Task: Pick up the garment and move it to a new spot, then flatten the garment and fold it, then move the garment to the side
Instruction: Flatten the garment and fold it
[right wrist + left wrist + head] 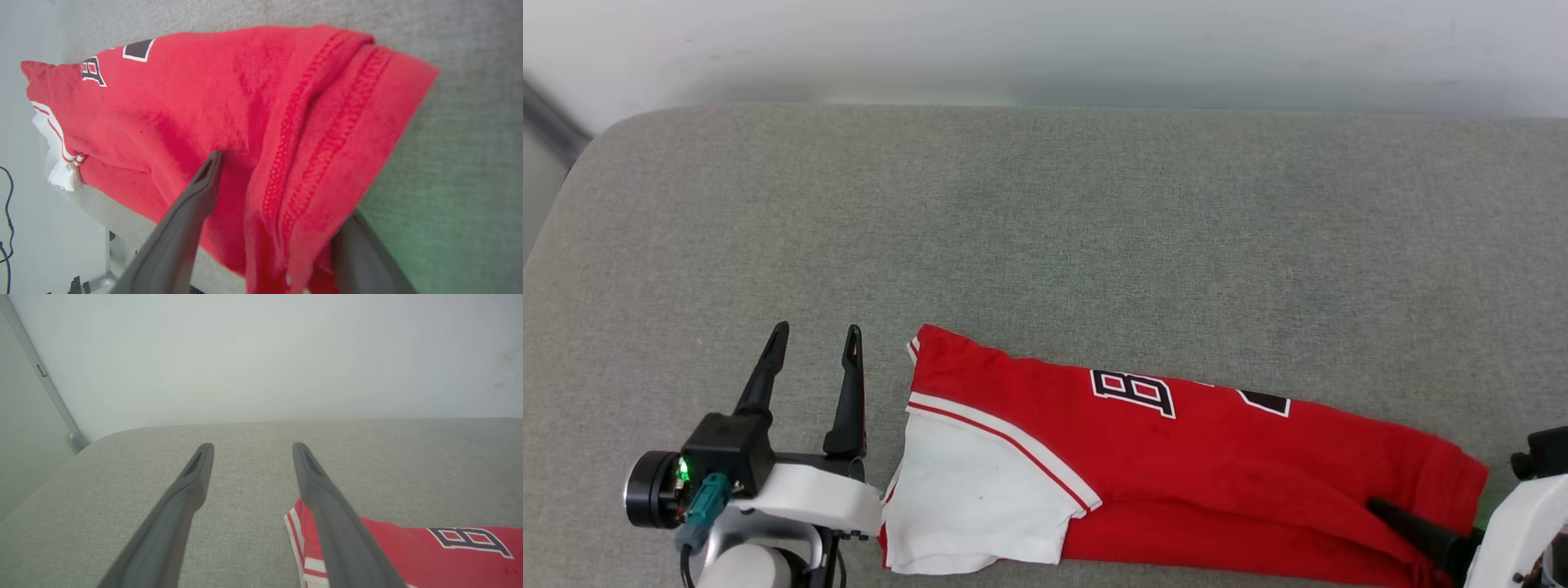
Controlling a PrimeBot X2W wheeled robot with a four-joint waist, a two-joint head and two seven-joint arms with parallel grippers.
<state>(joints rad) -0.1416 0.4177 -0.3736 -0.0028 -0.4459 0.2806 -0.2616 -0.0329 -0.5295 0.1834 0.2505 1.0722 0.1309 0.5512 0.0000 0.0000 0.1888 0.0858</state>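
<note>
1. Head view: the garment (1217,457) is lying folded lengthwise on the grey tabletop (1045,229), running from just right of the left claw (817,329) to the right claw (284,185).
2. Left claw is gaping wide, empty; white sleeve (964,490) is sitting just to its right.
3. Right claw is standing wide, hem (327,134) bunching inside its open jaws, not pinched.
4. Prob. soft, light, limp; it'll likely be sagging if lifted by one end, so best taking both layers at hem & shoulder corners.

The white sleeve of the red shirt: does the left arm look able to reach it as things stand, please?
Probably yes. The left pincer stands open just beside the white sleeve, with only a strip of bare grey cushion between them and nothing in the way.
</note>
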